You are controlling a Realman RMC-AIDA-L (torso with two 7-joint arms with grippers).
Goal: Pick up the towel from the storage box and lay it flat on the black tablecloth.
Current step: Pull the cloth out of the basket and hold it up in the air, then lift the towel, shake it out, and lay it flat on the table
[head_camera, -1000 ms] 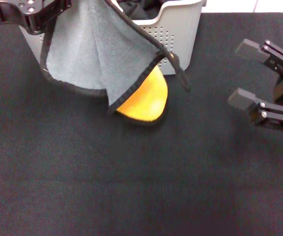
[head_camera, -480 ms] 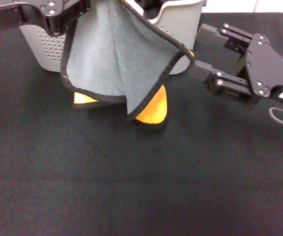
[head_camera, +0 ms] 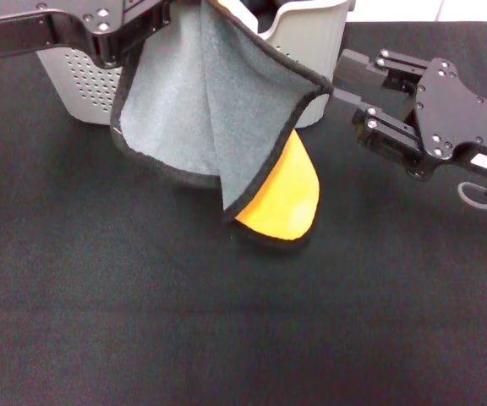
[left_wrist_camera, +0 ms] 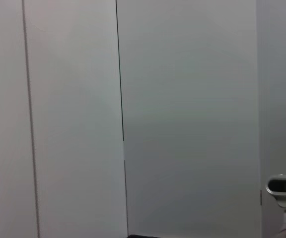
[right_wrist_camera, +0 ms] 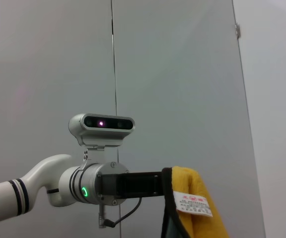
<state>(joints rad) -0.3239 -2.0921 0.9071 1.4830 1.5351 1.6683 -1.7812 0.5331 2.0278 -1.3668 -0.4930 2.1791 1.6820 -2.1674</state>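
Observation:
The towel (head_camera: 201,110) hangs in the head view with its gray face out and an orange-yellow fold (head_camera: 286,199) at the bottom. Its lower edge hangs above the black tablecloth (head_camera: 227,338). My left gripper (head_camera: 142,19) holds the towel's top at the upper left, in front of the storage box (head_camera: 315,38). My right gripper (head_camera: 350,97) reaches in from the right, its fingers apart at the towel's right corner. The right wrist view shows the towel's orange edge with a label (right_wrist_camera: 190,201) beside the left arm (right_wrist_camera: 43,181).
The light gray box stands at the back of the cloth, partly hidden behind the hanging towel. Something dark lies inside it at the top. The left wrist view shows only a pale wall and a camera (left_wrist_camera: 284,186) in its corner.
My right gripper swung in from the right side to the towel's right corner. The towel shifted right and its orange fold swung out lower and to the right.

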